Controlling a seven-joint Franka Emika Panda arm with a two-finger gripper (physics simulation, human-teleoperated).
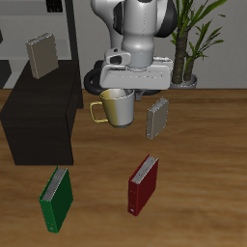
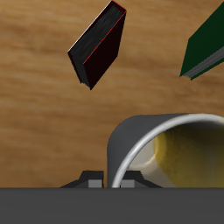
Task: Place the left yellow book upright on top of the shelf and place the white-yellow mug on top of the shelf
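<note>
The white two-finger gripper (image 1: 123, 89) hangs right over the round whitish-grey mug with yellow inside and yellow handle (image 1: 115, 107), at its rim; its jaws are clamped on the rim. The exterior view alone shows the low matte black shelf (image 1: 43, 121) with the thin khaki book (image 1: 41, 55) upright on top, a grey speckled book (image 1: 157, 118) just beside the mug, and a plant behind. The wrist view shows the mug's yellow inside (image 2: 179, 153), plus the dark red book (image 2: 98, 45) and green book (image 2: 206, 45) on the wooden table (image 2: 44, 114)
</note>
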